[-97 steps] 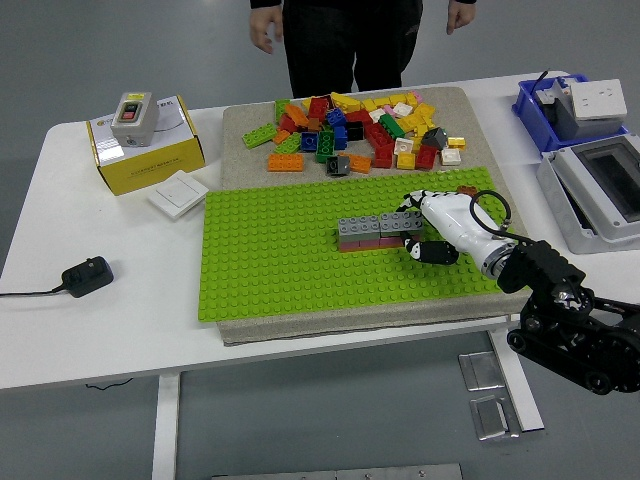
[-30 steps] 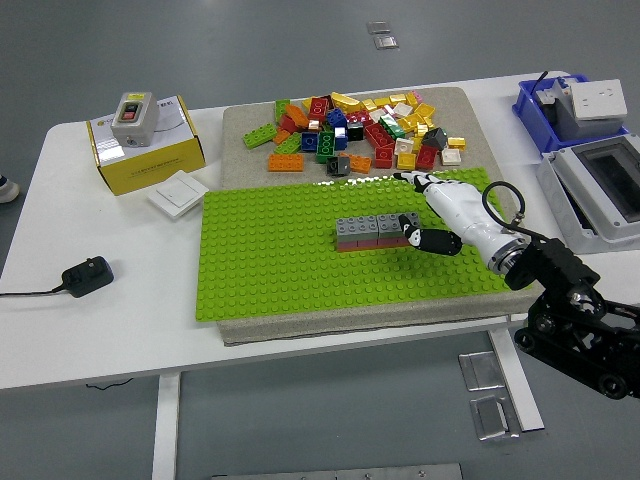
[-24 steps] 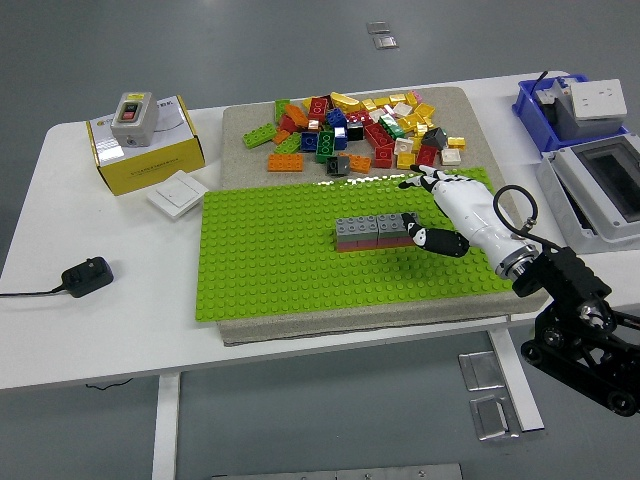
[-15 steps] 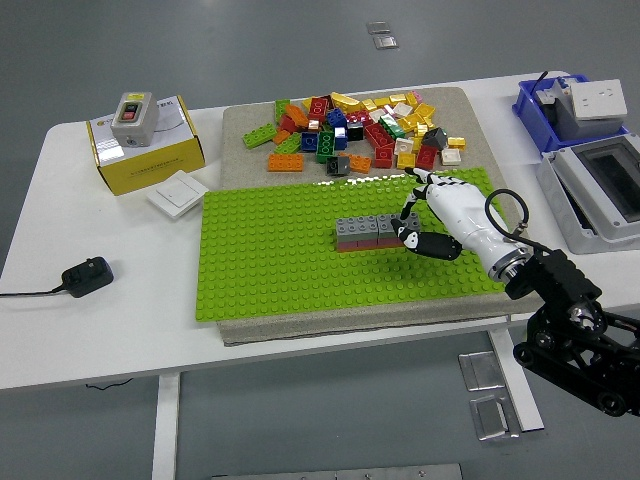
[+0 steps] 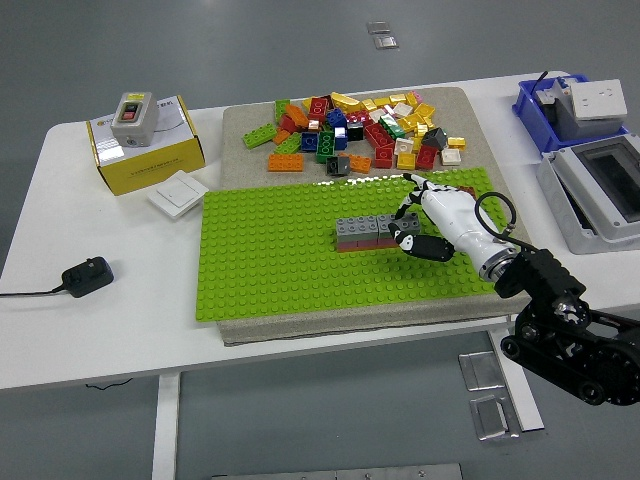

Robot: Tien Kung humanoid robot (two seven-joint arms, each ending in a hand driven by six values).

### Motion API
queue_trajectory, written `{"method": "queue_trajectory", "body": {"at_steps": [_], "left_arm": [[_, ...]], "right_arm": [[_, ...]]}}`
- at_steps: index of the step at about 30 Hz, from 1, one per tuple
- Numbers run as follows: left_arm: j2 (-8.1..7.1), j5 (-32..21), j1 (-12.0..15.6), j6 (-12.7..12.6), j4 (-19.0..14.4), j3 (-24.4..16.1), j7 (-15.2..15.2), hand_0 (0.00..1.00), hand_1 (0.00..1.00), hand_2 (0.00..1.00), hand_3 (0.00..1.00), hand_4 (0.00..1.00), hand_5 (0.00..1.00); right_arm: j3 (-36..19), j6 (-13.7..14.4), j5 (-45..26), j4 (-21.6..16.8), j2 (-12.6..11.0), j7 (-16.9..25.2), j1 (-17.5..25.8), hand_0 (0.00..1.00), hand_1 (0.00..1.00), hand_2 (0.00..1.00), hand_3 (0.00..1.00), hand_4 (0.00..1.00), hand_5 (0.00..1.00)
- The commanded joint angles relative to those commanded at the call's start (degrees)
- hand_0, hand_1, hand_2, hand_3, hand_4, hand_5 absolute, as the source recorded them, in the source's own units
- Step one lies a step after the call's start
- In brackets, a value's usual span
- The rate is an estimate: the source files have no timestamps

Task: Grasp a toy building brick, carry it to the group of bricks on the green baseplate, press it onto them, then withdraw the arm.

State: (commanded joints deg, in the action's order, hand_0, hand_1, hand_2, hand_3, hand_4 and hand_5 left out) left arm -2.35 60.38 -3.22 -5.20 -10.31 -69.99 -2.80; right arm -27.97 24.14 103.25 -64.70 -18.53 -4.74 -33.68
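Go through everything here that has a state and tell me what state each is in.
right hand: fingers curled at the right end of the brick group
brick group: assembled in a row on the green baseplate
loose bricks: piled behind the baseplate
power adapter: lying unplugged

One robot hand (image 5: 418, 226) in view, reaching in from the right.
One green baseplate (image 5: 270, 255) under and left of the robot hand.
One built group of bricks (image 5: 368, 232), grey over dark red, touching the robot hand's left side; exact brick count unclear.
One loose pile of bricks (image 5: 355, 130) beyond the robot hand; dozens, too jumbled to count.
One yellow box (image 5: 145, 148) far left, one grey switch (image 5: 131, 107) on it.
One white wall plate (image 5: 178, 193).
One black plug (image 5: 87, 275).
One blue bin (image 5: 566, 108) and one grey case (image 5: 598, 190) to the right.
One table (image 5: 100, 330).
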Motion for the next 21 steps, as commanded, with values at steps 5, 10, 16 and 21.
{"method": "queue_trajectory", "body": {"at_steps": [5, 10, 16, 21], "left_arm": [[-0.03, -0.01, -0.05, -0.01, 0.0, 0.02, -0.01, 0.662, 0.661, 0.574, 0.604, 0.201, 0.67], [-0.03, 0.18, -0.14, 0.01, 0.0, -0.08, 0.01, 0.662, 0.662, 0.574, 0.604, 0.2, 0.669], [-0.05, 0.35, -0.19, 0.04, 0.0, -0.23, -0.04, 0.662, 0.662, 0.574, 0.604, 0.2, 0.669], [-0.07, 0.26, -0.23, 0.06, 0.0, -0.1, 0.0, 0.662, 0.662, 0.574, 0.604, 0.2, 0.669]], "right_arm": [[1.01, -0.11, -0.76, 1.23, 0.65, 0.2, -0.27, 0.846, 0.875, 0.998, 0.555, 0.571, 0.558], [1.42, -0.2, -1.35, 2.4, 1.23, 0.33, -0.48, 0.846, 0.876, 0.998, 0.552, 0.57, 0.557], [0.96, -0.52, -2.0, 3.5, 1.62, 0.53, -0.59, 0.846, 0.876, 0.998, 0.552, 0.57, 0.554], [0.53, -0.97, -3.37, 4.12, 1.89, 0.88, -0.77, 0.846, 0.876, 0.998, 0.552, 0.57, 0.554]]}}
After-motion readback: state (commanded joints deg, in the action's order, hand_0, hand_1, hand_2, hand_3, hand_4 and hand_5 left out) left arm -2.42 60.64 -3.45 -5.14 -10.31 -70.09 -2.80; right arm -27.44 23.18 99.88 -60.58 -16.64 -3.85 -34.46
